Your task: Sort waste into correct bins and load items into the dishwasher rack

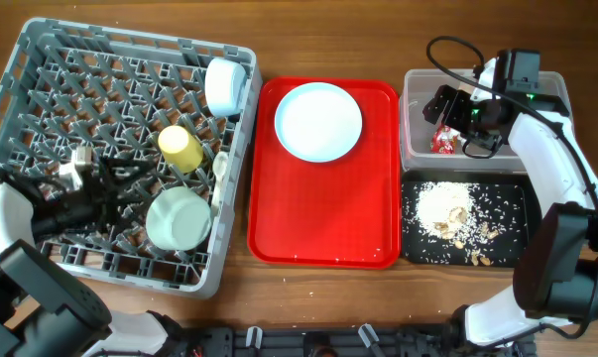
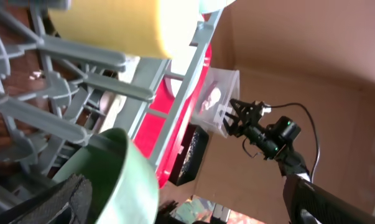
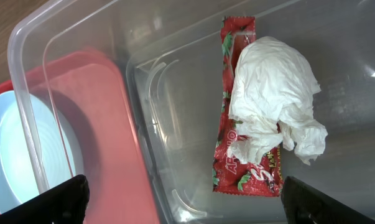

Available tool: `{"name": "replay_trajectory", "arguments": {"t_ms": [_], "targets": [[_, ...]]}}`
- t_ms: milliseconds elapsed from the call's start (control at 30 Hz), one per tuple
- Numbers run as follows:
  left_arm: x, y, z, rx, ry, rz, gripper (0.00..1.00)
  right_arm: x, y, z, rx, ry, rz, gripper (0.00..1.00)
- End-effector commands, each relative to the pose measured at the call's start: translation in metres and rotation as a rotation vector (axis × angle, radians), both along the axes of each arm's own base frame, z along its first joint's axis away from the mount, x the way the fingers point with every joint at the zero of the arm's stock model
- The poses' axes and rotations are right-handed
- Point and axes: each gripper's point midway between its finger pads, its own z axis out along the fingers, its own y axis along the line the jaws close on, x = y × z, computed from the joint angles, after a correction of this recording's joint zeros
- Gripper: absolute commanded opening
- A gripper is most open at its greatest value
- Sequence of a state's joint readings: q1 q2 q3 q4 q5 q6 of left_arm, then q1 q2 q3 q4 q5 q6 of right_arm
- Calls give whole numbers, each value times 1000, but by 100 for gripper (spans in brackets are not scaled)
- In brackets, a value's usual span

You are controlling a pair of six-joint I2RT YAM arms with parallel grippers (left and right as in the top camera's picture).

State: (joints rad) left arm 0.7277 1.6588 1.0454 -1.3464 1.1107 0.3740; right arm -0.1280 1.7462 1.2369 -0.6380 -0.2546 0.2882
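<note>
The grey dishwasher rack [image 1: 41, 89] holds a light blue bowl [image 1: 224, 84], a yellow-green cup [image 1: 179, 147], a pale green bowl [image 1: 179, 218] and white cutlery [image 1: 220, 167]. My left gripper [image 1: 120, 188] is inside the rack just left of the green bowl [image 2: 131, 180]. Its jaws [image 2: 175, 211] are spread, both fingers show and the bowl's rim lies beside them. The light blue plate [image 1: 318, 121] lies on the red tray [image 1: 323, 233]. My right gripper [image 1: 455, 107] hangs open and empty [image 3: 184, 199] over the clear tub [image 1: 418, 89]. The tub holds the red wrapper [image 3: 237, 168] and the white tissue [image 3: 274, 99]. Rice scraps [image 1: 447, 208] lie in the black tray [image 1: 517, 213].
The tub and black tray stand one behind the other at the right, close against the red tray. The right arm's cable [image 1: 447, 45] loops above the tub. A few crumbs [image 1: 313, 291] lie on the wooden table by the front edge.
</note>
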Motion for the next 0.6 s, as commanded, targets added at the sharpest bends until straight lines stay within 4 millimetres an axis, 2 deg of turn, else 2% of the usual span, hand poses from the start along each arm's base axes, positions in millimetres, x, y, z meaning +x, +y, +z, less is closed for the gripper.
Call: {"name": "replay_trajectory", "arguments": {"t_ms": [0,100,167,200,267,333,367,400,433,500,567], "targets": [[3,-1,29,78,-82,-5,99,1,0,-1,10,1,-2,100],[-9,-20,59,229,-170,-36,100,1,0,-1,10,1,-2,100],[-20,-15,58,493,-111,-14,100,1,0,-1,10,1,-2,100],[-24,-16,57,558,-91,-9,100,1,0,-1,10,1,-2,100],[-30,-32,62,566,-92,-21,100,1,0,-1,10,1,-2,100],[-44,-55,55,517,-32,-77,100,1,0,-1,10,1,-2,100],[-48,-61,51,509,-16,-105,77,1,0,-1,10,1,-2,100],[-53,-66,44,510,9,-134,24,1,0,-1,10,1,-2,100],[-58,-71,35,506,30,-160,4,1,0,-1,10,1,-2,100],[-67,-70,12,520,125,-154,4,1,0,-1,10,1,-2,100],[-71,-49,-12,614,254,-68,4,1,0,-1,10,1,-2,100]]}}
